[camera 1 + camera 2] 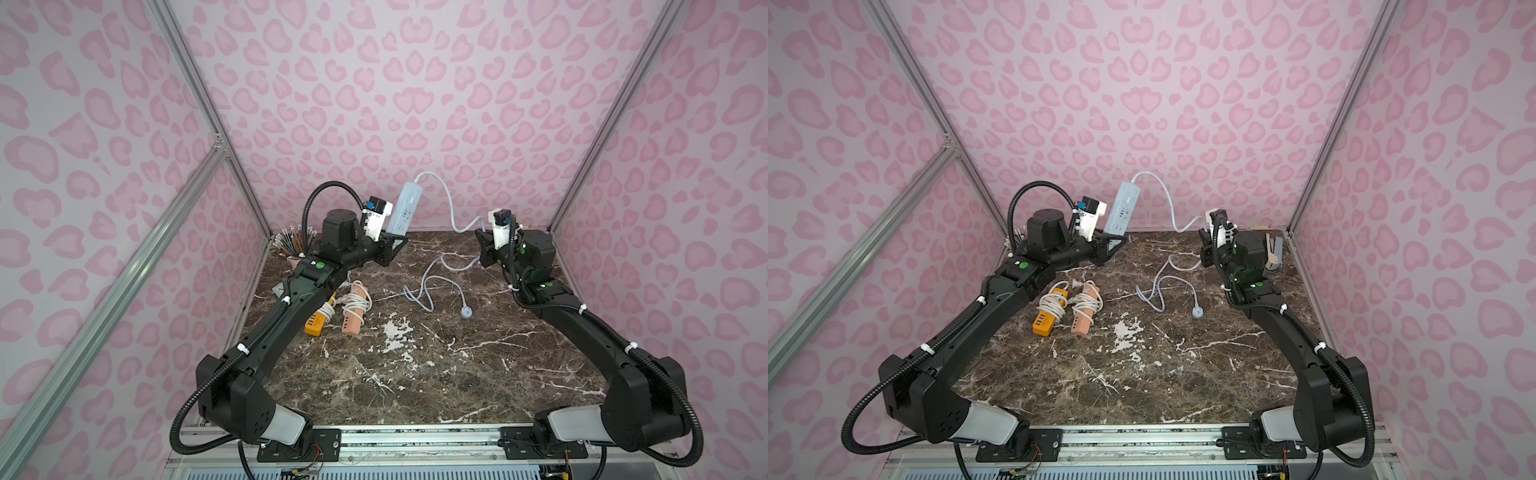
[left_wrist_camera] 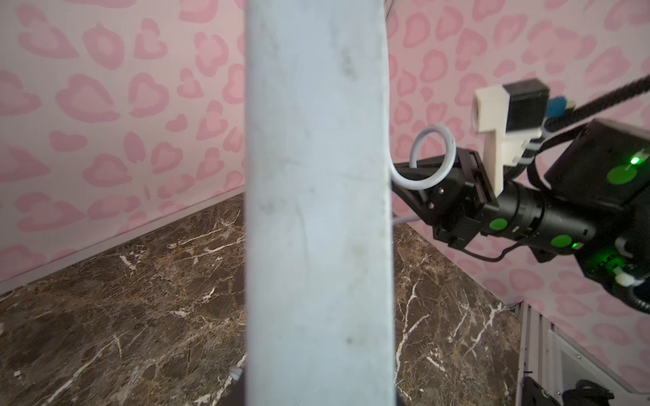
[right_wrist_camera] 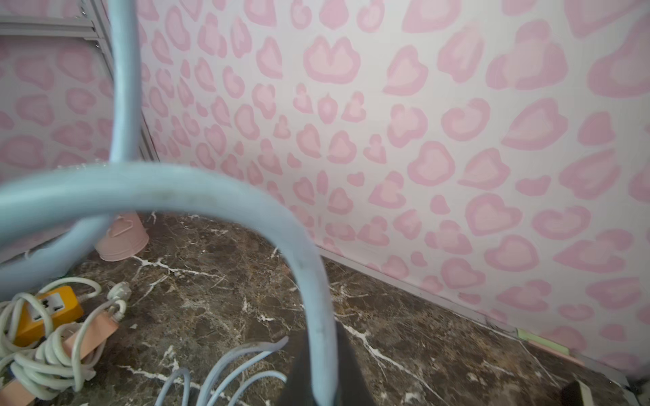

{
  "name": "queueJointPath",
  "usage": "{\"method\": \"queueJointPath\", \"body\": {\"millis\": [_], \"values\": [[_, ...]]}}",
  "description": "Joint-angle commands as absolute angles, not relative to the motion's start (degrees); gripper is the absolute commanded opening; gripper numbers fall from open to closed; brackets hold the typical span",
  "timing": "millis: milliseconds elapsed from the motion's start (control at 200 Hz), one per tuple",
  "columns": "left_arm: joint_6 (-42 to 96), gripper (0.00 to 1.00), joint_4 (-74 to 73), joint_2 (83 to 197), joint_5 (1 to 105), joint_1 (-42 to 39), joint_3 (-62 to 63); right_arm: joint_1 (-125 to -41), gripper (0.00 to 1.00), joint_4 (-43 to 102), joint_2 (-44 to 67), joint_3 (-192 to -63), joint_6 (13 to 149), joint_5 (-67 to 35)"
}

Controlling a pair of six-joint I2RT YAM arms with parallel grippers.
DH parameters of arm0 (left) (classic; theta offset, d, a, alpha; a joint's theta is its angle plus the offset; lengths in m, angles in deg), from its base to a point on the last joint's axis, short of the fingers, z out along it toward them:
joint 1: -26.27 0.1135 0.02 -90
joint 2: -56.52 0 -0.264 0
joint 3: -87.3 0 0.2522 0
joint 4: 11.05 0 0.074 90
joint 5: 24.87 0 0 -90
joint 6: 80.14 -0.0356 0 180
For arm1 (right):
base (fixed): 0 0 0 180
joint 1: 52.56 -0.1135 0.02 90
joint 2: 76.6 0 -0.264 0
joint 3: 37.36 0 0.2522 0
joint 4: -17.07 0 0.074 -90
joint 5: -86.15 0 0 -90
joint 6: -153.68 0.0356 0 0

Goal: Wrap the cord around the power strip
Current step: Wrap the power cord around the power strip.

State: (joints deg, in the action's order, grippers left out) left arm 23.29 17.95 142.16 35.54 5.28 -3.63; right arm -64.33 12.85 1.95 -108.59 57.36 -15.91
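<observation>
My left gripper (image 1: 397, 242) is shut on the lower end of the pale blue power strip (image 1: 405, 205), which it holds tilted up off the marble table near the back wall. In the left wrist view the power strip (image 2: 316, 211) fills the middle and hides the jaws. Its cord (image 1: 451, 210) leaves the strip's top end and arcs down to my right gripper (image 1: 483, 243). That gripper (image 3: 322, 365) is shut on the cord (image 3: 309, 267). The remaining cord lies in loose loops on the table and ends in the plug (image 1: 466, 312).
An orange power strip (image 1: 315, 325) and a pink power strip (image 1: 354, 320), both with cords wrapped round them, lie left of centre under my left forearm. A pink bucket (image 3: 121, 236) of brushes stands in the back left corner. Patterned walls close in three sides.
</observation>
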Motion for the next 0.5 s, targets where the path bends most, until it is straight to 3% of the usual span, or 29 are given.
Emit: {"method": "queueJointPath", "body": {"millis": [0,145,300,495], "values": [[36.6,0.03,-0.2,141.5,28.8,10.7,-1.4,-64.3,0.0,13.2,0.8,-105.0,54.5,-5.6],[46.4,0.03,-8.9,142.4,27.9,16.2,1.6,-65.7,0.0,18.8,0.3,-100.9,50.9,-0.9],[36.4,0.03,4.0,146.9,33.5,14.6,-6.8,-72.7,0.0,23.2,0.3,-101.3,42.1,7.7],[25.6,0.03,9.5,149.3,39.0,11.4,-7.7,-80.3,0.0,29.2,0.7,-107.2,34.3,11.9]]}}
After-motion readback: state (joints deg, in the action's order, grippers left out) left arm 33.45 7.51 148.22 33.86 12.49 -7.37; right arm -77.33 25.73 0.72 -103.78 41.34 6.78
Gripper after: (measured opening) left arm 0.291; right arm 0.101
